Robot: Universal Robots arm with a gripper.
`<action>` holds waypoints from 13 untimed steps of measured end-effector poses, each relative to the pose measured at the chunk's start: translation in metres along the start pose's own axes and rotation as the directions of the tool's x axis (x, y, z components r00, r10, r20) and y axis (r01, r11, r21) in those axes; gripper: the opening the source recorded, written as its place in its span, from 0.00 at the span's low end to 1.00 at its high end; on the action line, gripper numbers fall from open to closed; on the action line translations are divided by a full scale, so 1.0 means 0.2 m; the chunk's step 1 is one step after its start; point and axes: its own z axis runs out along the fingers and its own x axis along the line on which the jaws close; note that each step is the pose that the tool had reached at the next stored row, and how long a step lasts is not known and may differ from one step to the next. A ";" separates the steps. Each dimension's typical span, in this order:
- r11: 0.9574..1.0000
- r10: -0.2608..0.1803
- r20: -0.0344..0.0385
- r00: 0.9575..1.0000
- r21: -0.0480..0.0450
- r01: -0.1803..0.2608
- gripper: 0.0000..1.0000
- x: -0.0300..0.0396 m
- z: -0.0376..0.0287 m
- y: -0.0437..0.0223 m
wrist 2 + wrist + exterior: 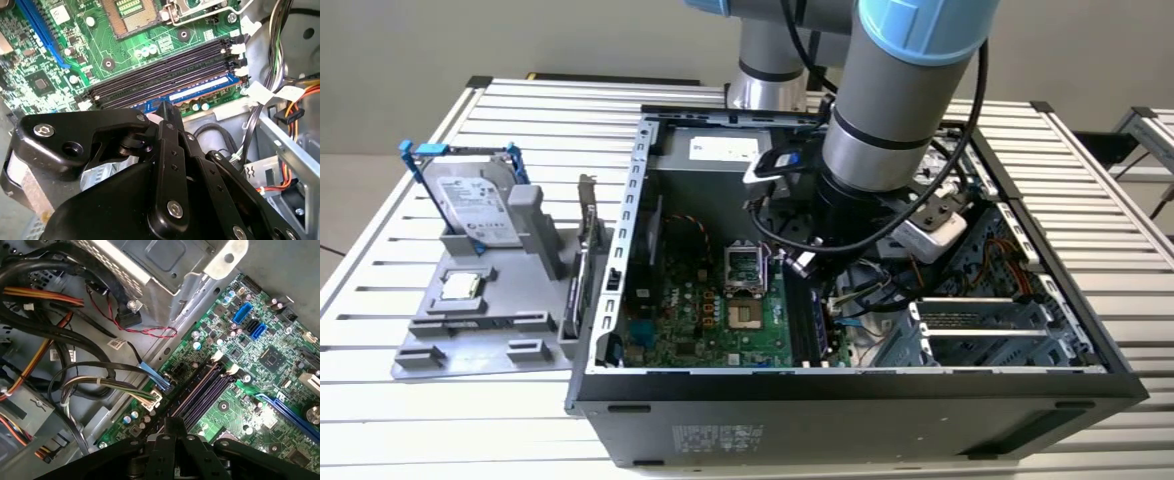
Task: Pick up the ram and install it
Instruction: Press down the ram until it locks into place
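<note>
My gripper point(803, 268) reaches down into the open computer case, over the memory slots point(165, 70) of the green motherboard point(707, 320). In the second wrist view the black fingers meet at the gripper point(166, 109), shut on the ram point(200, 93). The ram is a long, thin, blue stick that runs along the black slot nearest the case wall. Its near end is hidden behind the fingers. Whether it is fully seated I cannot tell. In the first wrist view the gripper point(173, 424) hangs over the end of the slot row point(202, 395).
A grey fixture point(480, 340) on the exterior view's left holds a hard drive in a blue frame point(474, 205) and a card with a metal bracket point(587, 250). Cable bundles point(75, 380) and a drive cage point(987, 330) crowd the case beside the slots. The processor socket point(743, 265) lies close by.
</note>
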 end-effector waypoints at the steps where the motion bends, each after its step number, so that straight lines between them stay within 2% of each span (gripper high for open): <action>1: 1.000 -0.011 0.000 1.000 0.000 0.011 0.00 0.000 0.000 0.000; 6: 0.998 -0.060 0.000 0.998 0.000 0.060 0.00 0.000 0.000 0.000; 10: 0.995 -0.102 0.000 0.995 -0.001 0.102 0.00 0.000 0.000 0.000; 12: 0.987 -0.158 0.000 0.987 -0.001 0.158 0.00 0.001 0.000 -0.001; 13: 0.986 -0.168 0.000 0.986 -0.001 0.168 0.00 0.001 0.000 -0.001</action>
